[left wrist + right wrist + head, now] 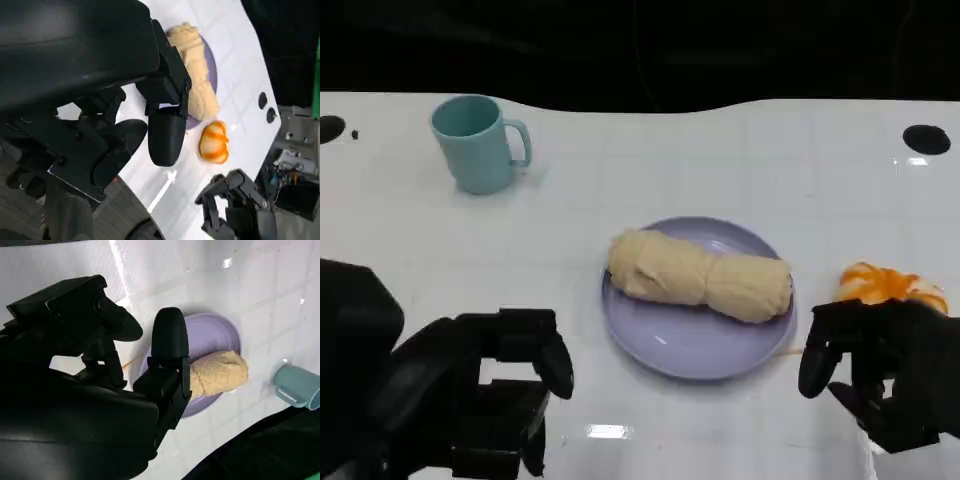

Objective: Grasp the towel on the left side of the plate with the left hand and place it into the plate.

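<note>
From my remote station I saw the left hand point(495, 385) low over the white table point(720, 160), with its fingers curled in a little but apart from each other, and nothing was between them. The towel point(700, 275), a rolled cream one, lay inside the lilac plate point(695, 350), ahead of this hand and to its right, well apart from the fingers. It lay across the plate, and one end reached the rim on the side of the right hand.

The right hand point(875, 365) hung at the other side of the plate, with fingers loosely bent and also holding nothing. Just beyond it lay an orange and white object point(890, 285), very near its fingers; whether they touched I could not tell.

I could read no brand, label or writing on any thing.

The head view showed a teal mug point(475, 140) far ahead of the left hand, standing upright with its handle toward the plate. The left wrist view did not include the mug, but it showed the orange object between the plate and the right hand, and some equipment beyond the table edge. In the right wrist view the mug appeared past the plate, and the towel was partly hidden behind a finger.
</note>
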`<state>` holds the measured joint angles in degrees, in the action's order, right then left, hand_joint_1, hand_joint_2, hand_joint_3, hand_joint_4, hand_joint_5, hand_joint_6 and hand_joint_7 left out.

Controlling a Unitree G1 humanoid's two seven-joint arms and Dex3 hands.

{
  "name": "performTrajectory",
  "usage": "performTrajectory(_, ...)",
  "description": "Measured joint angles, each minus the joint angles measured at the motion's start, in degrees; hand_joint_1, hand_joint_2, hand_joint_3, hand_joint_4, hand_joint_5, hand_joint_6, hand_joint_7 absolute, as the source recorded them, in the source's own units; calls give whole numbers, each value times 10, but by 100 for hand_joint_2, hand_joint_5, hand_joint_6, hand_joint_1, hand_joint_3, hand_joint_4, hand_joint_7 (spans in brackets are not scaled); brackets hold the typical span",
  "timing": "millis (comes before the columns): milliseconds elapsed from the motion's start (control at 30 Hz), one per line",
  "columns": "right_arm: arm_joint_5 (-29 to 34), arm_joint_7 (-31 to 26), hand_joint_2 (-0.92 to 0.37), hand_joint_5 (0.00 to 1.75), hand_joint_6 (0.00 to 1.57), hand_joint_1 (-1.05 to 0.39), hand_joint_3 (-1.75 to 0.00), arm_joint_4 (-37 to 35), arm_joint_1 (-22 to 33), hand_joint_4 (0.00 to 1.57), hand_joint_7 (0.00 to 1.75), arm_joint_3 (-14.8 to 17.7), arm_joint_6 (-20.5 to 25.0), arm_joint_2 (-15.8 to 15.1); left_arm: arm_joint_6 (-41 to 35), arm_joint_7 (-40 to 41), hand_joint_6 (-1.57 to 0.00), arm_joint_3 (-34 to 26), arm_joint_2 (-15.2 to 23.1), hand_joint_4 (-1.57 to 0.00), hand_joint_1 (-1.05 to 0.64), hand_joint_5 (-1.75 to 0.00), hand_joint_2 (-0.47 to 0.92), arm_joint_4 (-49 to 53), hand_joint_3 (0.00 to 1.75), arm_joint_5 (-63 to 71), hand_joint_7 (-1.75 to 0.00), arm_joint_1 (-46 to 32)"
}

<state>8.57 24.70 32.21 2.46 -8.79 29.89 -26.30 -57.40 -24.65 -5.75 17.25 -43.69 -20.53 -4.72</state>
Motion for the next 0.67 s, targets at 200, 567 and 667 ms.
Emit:
performTrajectory(200,0,1,-59,170,69,1,-104,0,3,71,140,5,-1,-5,7,-1,-77,10,15,-89,-10,-175,42,52,143,-7,-165,19)
performTrajectory(567,0,2,-61,169,68,2,-103,0,3,70,141,8,-2,-5,29,-2,-79,35,41,-88,-9,-175,42,90,144,-16,-162,32)
performTrajectory(667,-3,5,-60,171,69,2,-102,0,3,71,142,11,1,-5,31,-1,-80,38,46,-89,-9,-175,42,90,144,-17,-162,32)
